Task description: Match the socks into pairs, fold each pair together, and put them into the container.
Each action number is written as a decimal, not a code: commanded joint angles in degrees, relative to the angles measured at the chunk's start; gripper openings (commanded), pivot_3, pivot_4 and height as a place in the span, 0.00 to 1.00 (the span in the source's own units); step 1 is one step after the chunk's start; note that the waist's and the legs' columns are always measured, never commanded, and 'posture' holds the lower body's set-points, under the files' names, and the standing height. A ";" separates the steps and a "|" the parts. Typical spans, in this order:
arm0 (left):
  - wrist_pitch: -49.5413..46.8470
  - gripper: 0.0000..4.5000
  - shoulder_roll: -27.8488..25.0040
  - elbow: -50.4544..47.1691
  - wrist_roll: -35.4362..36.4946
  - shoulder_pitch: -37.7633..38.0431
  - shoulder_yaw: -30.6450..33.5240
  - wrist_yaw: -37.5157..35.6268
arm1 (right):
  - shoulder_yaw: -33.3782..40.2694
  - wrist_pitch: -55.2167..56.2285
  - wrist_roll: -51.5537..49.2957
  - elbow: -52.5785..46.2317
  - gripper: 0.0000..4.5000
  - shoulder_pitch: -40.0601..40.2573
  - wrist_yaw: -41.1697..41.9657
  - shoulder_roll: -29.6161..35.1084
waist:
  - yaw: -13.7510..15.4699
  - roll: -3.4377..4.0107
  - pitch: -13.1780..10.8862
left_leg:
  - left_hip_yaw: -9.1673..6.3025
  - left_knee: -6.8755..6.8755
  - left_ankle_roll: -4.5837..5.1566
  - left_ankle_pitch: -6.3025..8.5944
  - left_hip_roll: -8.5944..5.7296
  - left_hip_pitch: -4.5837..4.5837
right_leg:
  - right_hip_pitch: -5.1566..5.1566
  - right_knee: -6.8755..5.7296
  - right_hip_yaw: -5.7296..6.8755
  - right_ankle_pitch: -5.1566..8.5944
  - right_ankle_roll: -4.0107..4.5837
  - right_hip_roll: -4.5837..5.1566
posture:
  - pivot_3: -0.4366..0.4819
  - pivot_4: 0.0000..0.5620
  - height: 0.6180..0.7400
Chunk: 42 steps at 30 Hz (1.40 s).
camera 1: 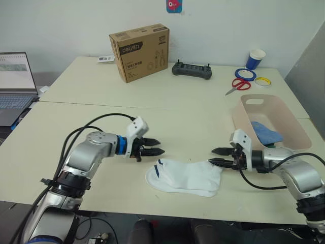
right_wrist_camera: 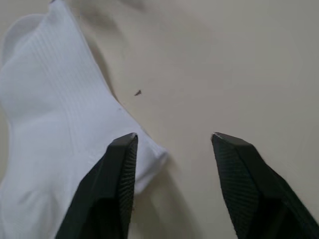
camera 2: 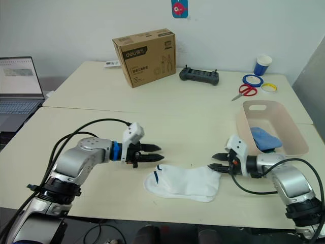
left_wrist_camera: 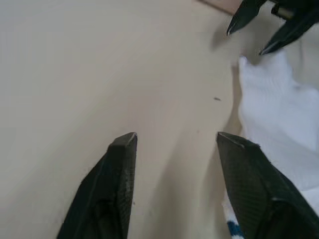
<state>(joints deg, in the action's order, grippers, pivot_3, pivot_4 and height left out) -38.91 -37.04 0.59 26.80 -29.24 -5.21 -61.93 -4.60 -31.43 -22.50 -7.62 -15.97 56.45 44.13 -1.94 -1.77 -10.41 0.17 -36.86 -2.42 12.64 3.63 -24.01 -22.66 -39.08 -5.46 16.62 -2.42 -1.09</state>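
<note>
White socks (camera 1: 185, 177) with small dark marks lie flat, one on the other, near the table's front edge. My left gripper (camera 1: 158, 147) hovers open just off their left end, fingers pointing right. My right gripper (camera 1: 217, 156) is open at their right end, with one finger over the sock's corner (right_wrist_camera: 149, 154). The pale pink container (camera 1: 292, 129) stands at the right, behind my right arm. It holds a light blue sock (camera 1: 265, 133) and a dark green bit at its near edge.
A brown cardboard box (camera 1: 139, 52) stands at the back, with a black controller (camera 1: 192, 70), scissors (camera 1: 236, 85), tape rolls (camera 1: 245, 74) and a blue paper cup (camera 1: 255, 59) to its right. A laptop (camera 1: 15, 84) sits at the far left.
</note>
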 commanded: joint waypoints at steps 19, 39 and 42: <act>9.45 0.64 -5.67 -8.74 -4.33 11.14 -3.75 -3.41 | 0.57 -0.64 0.11 -0.34 0.63 1.09 1.36 -0.95 | 0.11 0.01 0.00 | 0.12 0.02 -0.01 0.00 -0.05 0.12 | 0.10 0.05 -0.01 -0.05 -0.05 0.11 | 0.48 0.27 1.00; 11.10 0.00 -6.10 -8.48 -5.21 7.52 -6.09 -9.95 | 0.83 -5.09 -2.76 -4.51 0.00 1.90 2.71 -1.91 | 0.06 0.02 0.00 | 0.13 -0.03 -0.01 0.00 -0.04 0.11 | 0.11 0.03 -0.04 -0.07 -0.08 0.10 | 0.48 0.27 1.00; 9.66 0.00 -6.26 -10.24 -4.22 7.45 -5.71 -9.84 | 1.37 -4.88 -3.11 -4.61 0.00 1.67 3.16 -1.56 | 0.07 0.02 0.00 | 0.11 -0.01 -0.01 0.00 -0.03 0.10 | 0.10 0.03 -0.01 -0.06 -0.08 0.09 | 0.48 0.27 1.00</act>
<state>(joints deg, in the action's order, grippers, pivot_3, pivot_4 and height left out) -28.70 -43.29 -7.12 21.44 -20.98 -12.08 -71.82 -5.10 -36.69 -24.24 -10.05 -13.88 59.10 42.11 -1.87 -1.75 -10.40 0.27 -36.86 -2.42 12.64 3.60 -23.91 -22.56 -39.05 -5.47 16.55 -2.50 -1.00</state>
